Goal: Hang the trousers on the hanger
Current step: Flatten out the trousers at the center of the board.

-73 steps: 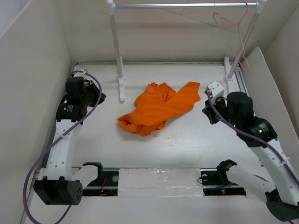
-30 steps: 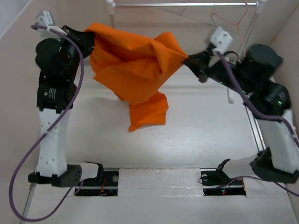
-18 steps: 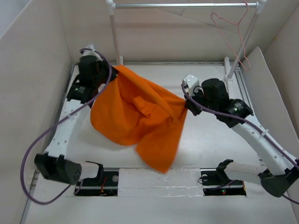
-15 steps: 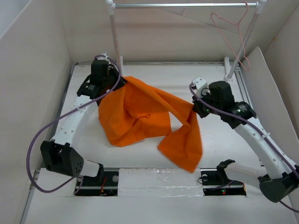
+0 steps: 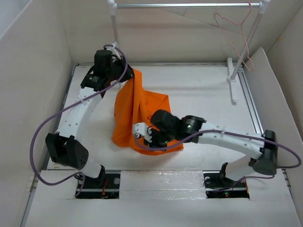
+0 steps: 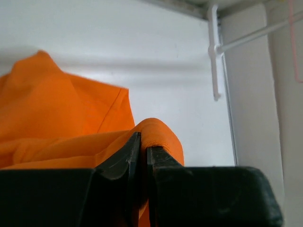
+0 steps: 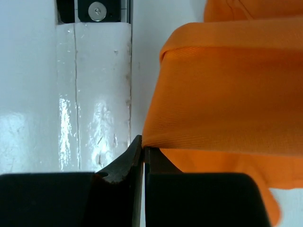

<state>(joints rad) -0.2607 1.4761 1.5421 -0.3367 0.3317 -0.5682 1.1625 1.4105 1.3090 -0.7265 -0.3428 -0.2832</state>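
Closest to the bases, the right gripper (image 7: 142,142) is pinched tight on a folded edge of the trousers (image 5: 142,104), well above the table (image 5: 203,94) and just beyond the white front strip (image 7: 94,71). Farther back, the left gripper (image 6: 143,142) is clamped on another fold and holds it higher, so the orange cloth hangs in a bunched sheet between my two grips. Whether I have waistband or leg hem I can't tell from these views.

I judge this to be the arranging step: cloth held, nothing on the hanger (image 5: 232,41) yet. Next I need to lift, spread the cloth and carry it well to the far right, where the hanger dangles from the rail (image 5: 189,5). Its right post (image 5: 235,75) and the side wall (image 5: 279,85) crowd that corner, and my right arm is stretched across to the left.
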